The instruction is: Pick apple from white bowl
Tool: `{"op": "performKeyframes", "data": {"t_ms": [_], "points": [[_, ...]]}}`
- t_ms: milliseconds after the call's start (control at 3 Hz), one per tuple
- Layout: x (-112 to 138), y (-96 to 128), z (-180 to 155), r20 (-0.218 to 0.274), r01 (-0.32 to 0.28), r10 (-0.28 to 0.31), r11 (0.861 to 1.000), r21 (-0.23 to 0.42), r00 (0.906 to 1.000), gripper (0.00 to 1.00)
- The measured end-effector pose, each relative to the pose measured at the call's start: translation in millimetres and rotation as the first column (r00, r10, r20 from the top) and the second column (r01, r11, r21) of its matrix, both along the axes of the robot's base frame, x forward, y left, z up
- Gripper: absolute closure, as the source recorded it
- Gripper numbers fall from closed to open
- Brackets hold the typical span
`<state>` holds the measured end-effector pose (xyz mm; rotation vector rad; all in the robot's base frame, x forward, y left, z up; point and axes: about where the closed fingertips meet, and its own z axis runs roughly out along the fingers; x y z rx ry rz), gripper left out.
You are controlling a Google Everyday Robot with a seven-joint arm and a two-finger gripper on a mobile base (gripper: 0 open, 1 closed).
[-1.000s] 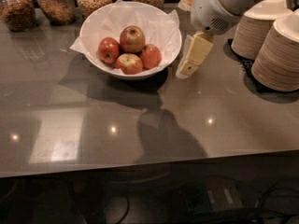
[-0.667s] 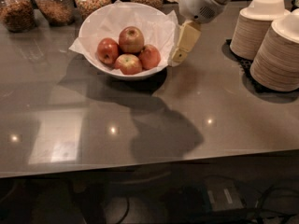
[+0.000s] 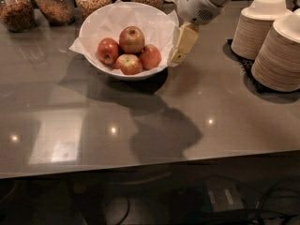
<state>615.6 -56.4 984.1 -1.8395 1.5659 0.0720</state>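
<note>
Grey-brown glossy countertop (image 3: pixel 140 125); gripper (image 3: pixel 180 48) now just beside the right rim of the white bowl (image 3: pixel 145 74), nearer than a second ago, when further right.
Glass jars (image 3: pixel 56 3) of dry food along the back edge, stacked beige disposable bowls (image 3: pixel 276 50) at right, dark floor below the front edge. Largest apple (image 3: pixel 131 39), dull brownish-red, at the back of the paper-lined bowl behind three smaller red apples (image 3: pixel 108 50), left of the gripper and apart from it. Gripper spread open.
</note>
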Motion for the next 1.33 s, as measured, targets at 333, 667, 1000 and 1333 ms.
{"op": "performKeyframes", "data": {"t_ms": [333, 667, 1000, 1333], "points": [[19.9, 19.0, -2.6, 0.082, -0.109, 0.11, 0.994, -0.01, 0.9906, 0.0], [36.2, 34.1, -4.1, 0.142, -0.208, 0.21, 0.978, -0.033, 0.9673, 0.16], [46.0, 44.8, -5.6, 0.17, -0.266, 0.271, 0.963, -0.051, 0.9475, 0.3], [53.2, 56.4, -10.7, 0.171, -0.312, 0.318, 0.948, -0.061, 0.9327, 0.31]]}}
